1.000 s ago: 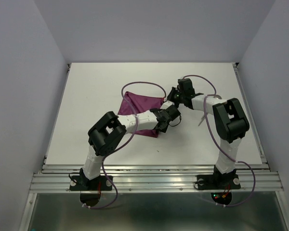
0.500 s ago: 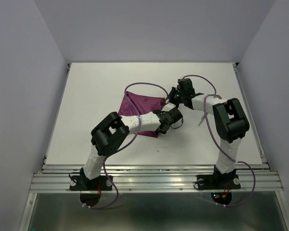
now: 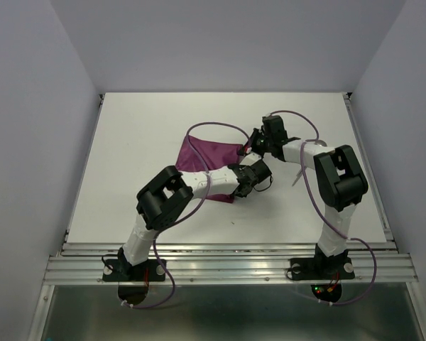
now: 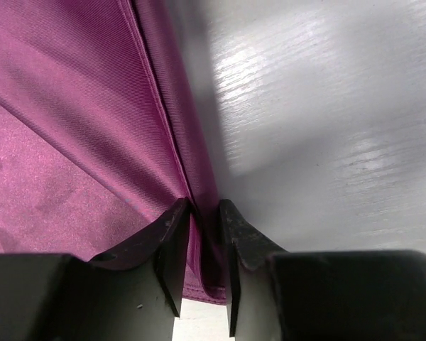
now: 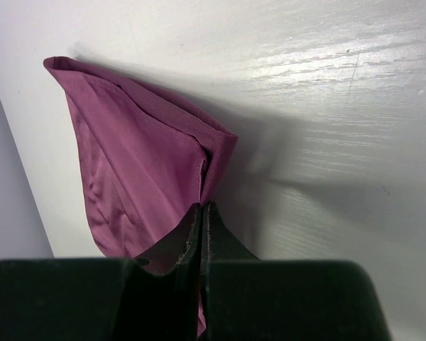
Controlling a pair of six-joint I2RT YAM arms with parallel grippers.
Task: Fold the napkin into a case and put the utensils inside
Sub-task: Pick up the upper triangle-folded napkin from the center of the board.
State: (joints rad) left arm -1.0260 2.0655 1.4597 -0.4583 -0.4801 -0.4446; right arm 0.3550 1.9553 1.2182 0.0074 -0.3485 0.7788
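Observation:
The plum-purple napkin (image 3: 207, 153) lies mid-table, partly folded, with its right corner lifted. My right gripper (image 3: 251, 147) is shut on that far right corner; in the right wrist view the cloth (image 5: 135, 163) hangs from the pressed jaws (image 5: 201, 207). My left gripper (image 3: 249, 179) sits at the napkin's near right edge. In the left wrist view its fingers (image 4: 204, 206) straddle the hemmed edge of the cloth (image 4: 78, 142), with a narrow gap still between them. No case has formed. The utensils do not show clearly.
A thin pale sliver (image 3: 295, 177) lies on the white table (image 3: 142, 128) beside the right forearm, too small to identify. Purple cables loop over both arms. Grey walls close in the table's left, right and far sides.
My left gripper has crept a little rightward along the napkin's near edge and its jaws have narrowed around the hem. The right gripper has held still on the corner.

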